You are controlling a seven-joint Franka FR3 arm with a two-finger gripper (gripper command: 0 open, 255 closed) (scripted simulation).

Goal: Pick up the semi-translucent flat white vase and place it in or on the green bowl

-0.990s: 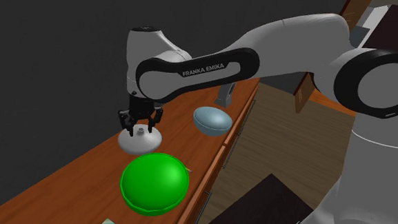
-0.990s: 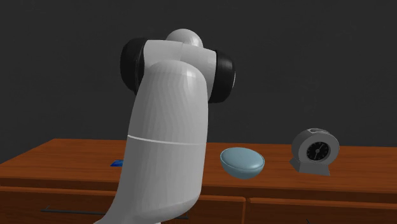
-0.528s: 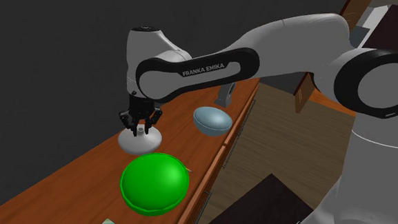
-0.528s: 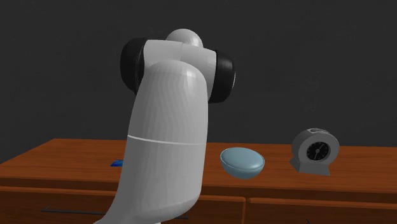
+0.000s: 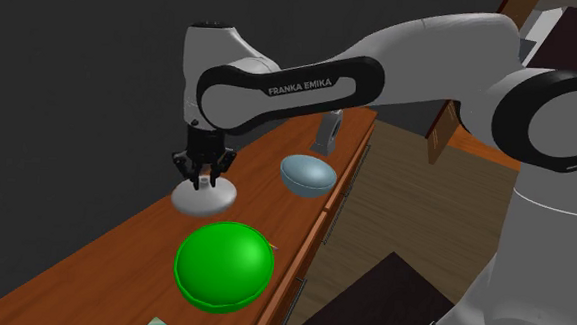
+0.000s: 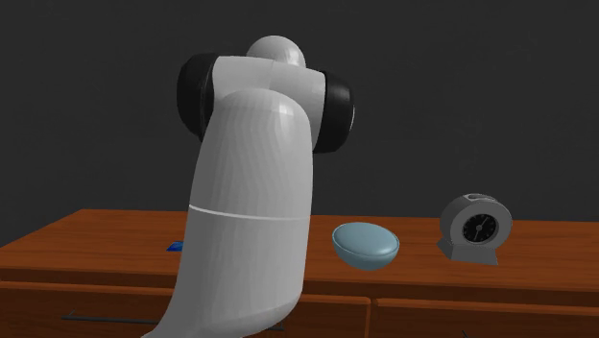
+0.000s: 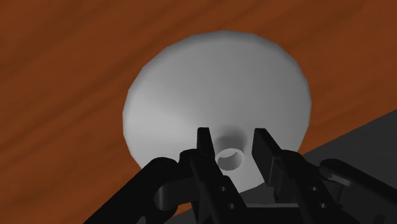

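A: Where is the white vase (image 5: pixel 207 197)?

B: Just beyond the green bowl (image 5: pixel 224 264), on its far side in the shoulder view, directly under the gripper (image 5: pixel 204 180). It looks barely clear of the bench (image 5: pixel 102 258), though I can't tell for sure.

A: And the fingers (image 7: pixel 203 145)?

B: Pinching the short neck (image 7: pixel 230 158) from both sides, with the wide flat body below them.

A: A good hold?

B: The only one, I'd judge — the body is too wide to span. It looks stiff, light and smooth, and is likely brittle. A round neck could slip or swing, so carry it gently and release it low over the green bowl.

A: Anything further right?

B: A pale blue bowl (image 5: pixel 308 174) and a clock (image 6: pixel 474 229), both well past the green bowl — out of the way.
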